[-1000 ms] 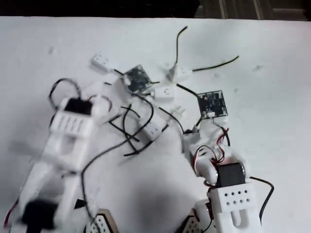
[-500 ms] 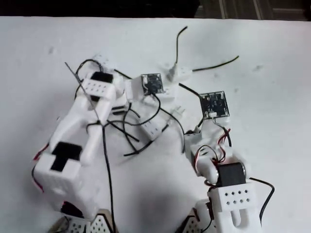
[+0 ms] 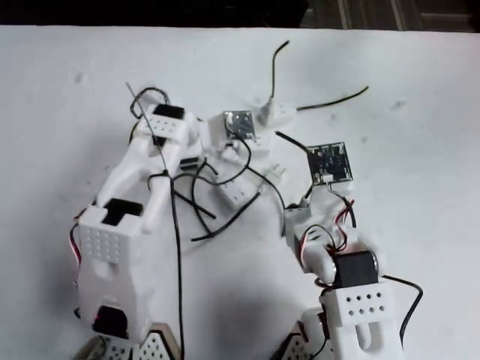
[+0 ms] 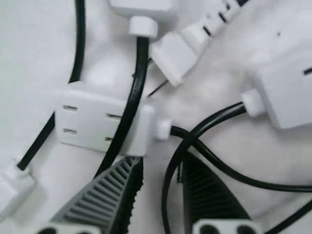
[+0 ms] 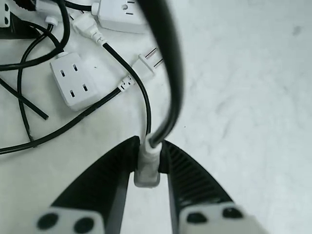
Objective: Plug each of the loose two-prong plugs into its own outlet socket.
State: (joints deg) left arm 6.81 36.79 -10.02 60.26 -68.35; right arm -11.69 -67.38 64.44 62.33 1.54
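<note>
"Plug [image 5: 146,170] first: where is it?"

"Pinched in the right gripper [image 5: 147,151]. Both fingers are closed tight on its white body, and its black cable [image 5: 168,73] runs up past the camera."

"Any socket close by?"

"One socket [image 5: 73,80] lies flat on the bench [image 5: 243,73] beyond the fingertips, slots up and apart from the plug. A second plug [image 5: 146,63] lies near it with both prongs bare."

"And the left gripper [image 4: 161,163]?"

"Its fingers are parted and grip nothing. A thin cable [image 4: 165,204] loops through the gap between them. Just past the tips lies a second socket [image 4: 97,124], with two pairs of slots facing up and a black lead [image 4: 134,97] lying across it."

"How does it look from above?"

"The left arm [image 3: 127,225] stretches over a tangle [image 3: 202,202] of black cables at the middle of the bench. The right arm [image 3: 352,300] is beside it on the near edge. A far socket [image 3: 279,112] lies behind both, well apart from the right arm."
</note>
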